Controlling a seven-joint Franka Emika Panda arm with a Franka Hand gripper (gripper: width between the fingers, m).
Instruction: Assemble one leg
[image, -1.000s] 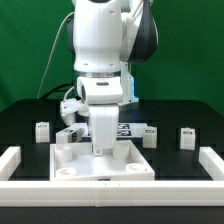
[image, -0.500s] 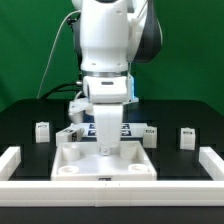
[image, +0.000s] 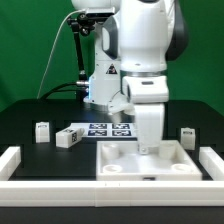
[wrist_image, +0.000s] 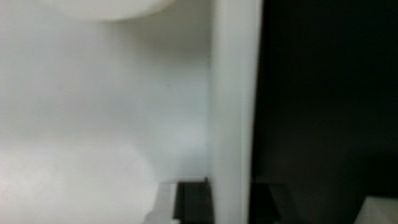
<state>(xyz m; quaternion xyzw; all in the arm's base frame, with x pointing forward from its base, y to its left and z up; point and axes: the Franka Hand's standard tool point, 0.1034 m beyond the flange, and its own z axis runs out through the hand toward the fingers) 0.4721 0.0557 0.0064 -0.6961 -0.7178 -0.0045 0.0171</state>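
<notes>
My gripper points straight down and is shut on the far rim of the large flat white panel, which lies on the black table right of centre. Three legs, small white blocks with tags, stand apart from it: one at the exterior view's left, one beside it, one at the right, just behind the panel's corner. In the wrist view the panel's surface and its raised rim fill the left two-thirds of the picture. The dark fingertips stand either side of the rim, around my gripper.
The marker board lies behind the panel at the middle. A low white frame borders the table at the exterior view's left, front and right. The panel's right edge lies close to the right rail.
My arm has swung to the exterior view's right and the panel has moved right with it, away from the two left legs and toward the right leg.
</notes>
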